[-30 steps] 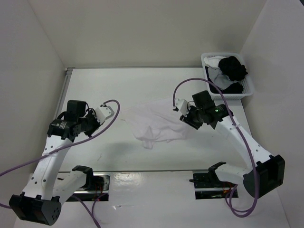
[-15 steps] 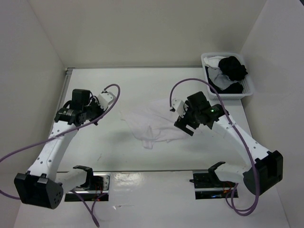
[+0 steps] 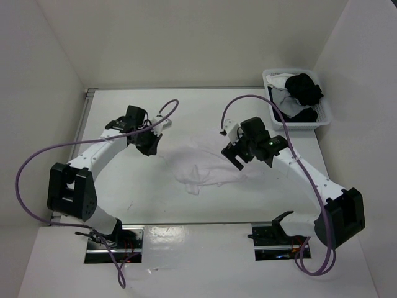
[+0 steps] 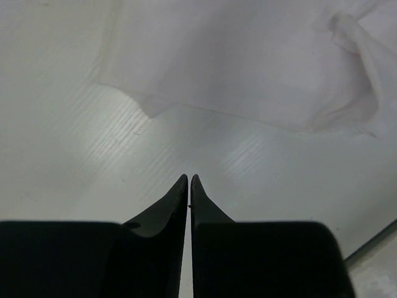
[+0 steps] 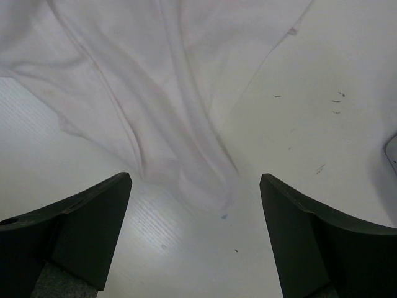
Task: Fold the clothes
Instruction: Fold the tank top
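We see a white desk (image 3: pixel 124 186) boxed by white walls (image 3: pixel 186 43), with the crumpled thin white garment (image 3: pixel 201 164) at centre frame. The left fingers (image 4: pixel 170 208) sit together, empty; the right fingers (image 5: pixel 87 223) stand apart over it. Its edges are hard to trace against the desk.

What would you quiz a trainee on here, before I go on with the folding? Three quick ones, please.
1. True or false: the right jaws are shut on the white garment.
2. Where is the basket? A) at the far right corner of the table; B) at the near left corner; C) between the arm bases.
3. What do the left jaws hold?
Key: 1 false: they stand wide open over the garment's edge. 2 A. 3 nothing: they are shut over bare table, with the garment just beyond them.
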Controlling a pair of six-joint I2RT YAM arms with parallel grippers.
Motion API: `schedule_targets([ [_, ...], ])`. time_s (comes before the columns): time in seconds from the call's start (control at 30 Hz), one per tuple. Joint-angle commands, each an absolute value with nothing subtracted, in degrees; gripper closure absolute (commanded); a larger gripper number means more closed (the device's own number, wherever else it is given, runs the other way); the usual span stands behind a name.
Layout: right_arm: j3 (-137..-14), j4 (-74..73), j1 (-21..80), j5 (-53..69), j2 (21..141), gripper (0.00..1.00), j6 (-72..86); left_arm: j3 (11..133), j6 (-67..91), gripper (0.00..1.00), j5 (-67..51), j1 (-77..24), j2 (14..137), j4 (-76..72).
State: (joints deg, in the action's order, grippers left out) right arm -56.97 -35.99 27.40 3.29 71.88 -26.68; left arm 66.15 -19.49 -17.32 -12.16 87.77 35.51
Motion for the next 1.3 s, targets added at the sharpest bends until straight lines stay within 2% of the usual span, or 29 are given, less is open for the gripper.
schedule_targets([
  [0.0,-56.2,-33.7,28.0,-0.2,71.2,0.07,-26.9,68.1,-20.8,0.89,-21.5,-16.2,86.5,37.5],
  [0.1,-55.1,-34.2,28.0,-2.8,71.2,0.07,-26.9,68.6,-21.4,0.83,-21.0,-20.6,86.5,38.1],
  [0.37,-55.6,-34.2,20.3,-4.3,73.5,0.07,-24.0,68.6,-16.9,0.83,-17.0,-28.6,90.6,34.5],
  [0.47,-55.1,-34.8,19.0,-4.3,73.5,0.07,-24.0,69.3,-15.4,0.77,-17.1,-29.2,92.1,32.7],
  [0.5,-54.6,-34.8,18.5,-4.3,72.6,0.07,-24.0,69.3,-14.2,0.72,-17.1,-29.2,93.3,31.7],
  [0.6,-54.0,-34.8,17.8,-4.8,71.0,0.07,-24.0,71.8,-12.3,0.65,-19.2,-29.2,95.8,31.1],
  [0.73,-54.0,-35.3,15.0,-4.3,69.8,0.07,-24.0,76.4,-10.9,0.6,-22.8,-29.2,100.0,31.9],
  [0.93,-54.0,-35.3,12.4,-4.3,69.8,0.07,-24.5,81.9,-10.3,0.59,-28.4,-30.2,106.3,35.7],
  [1.27,-54.0,-35.3,9.6,-2.7,69.3,0.07,-26.2,81.9,-11.3,0.54,-31.3,-30.8,111.7,38.0],
])
